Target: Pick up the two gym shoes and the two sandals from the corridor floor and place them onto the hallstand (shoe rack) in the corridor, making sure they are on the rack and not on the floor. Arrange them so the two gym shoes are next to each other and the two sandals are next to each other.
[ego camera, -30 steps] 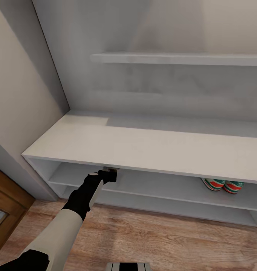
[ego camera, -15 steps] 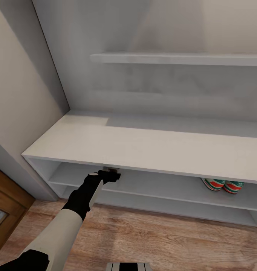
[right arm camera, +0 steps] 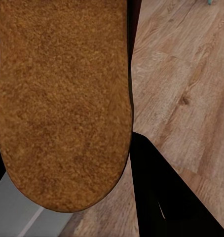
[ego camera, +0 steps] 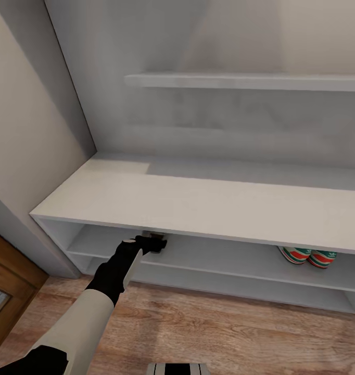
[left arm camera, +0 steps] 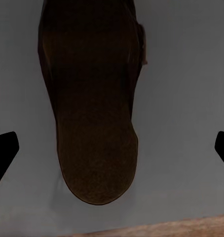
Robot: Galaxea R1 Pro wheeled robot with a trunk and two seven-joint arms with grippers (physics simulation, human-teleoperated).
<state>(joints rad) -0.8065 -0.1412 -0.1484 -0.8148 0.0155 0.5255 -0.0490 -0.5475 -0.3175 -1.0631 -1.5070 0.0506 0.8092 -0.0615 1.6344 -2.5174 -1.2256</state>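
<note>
On the rack's [ego camera: 198, 208] upper shelf, the left fingers [left arm camera: 3, 153] stand wide around a sandal [left arm camera: 94, 108], seemingly light and stiff-soled, best gripped across its sides; the right fingers [right arm camera: 161, 192] hold the other sandal [right arm camera: 62, 98].

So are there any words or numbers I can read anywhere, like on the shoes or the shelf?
No text can be read in these pictures.
Gym shoes: a small light mark sits on each heel patch, too small and blurred to read.
Sandal in the left gripper: plain dark sole, no writing.
Sandal in the right wrist view: plain tan sole, no writing.
Hallstand: bare, no labels.
</note>
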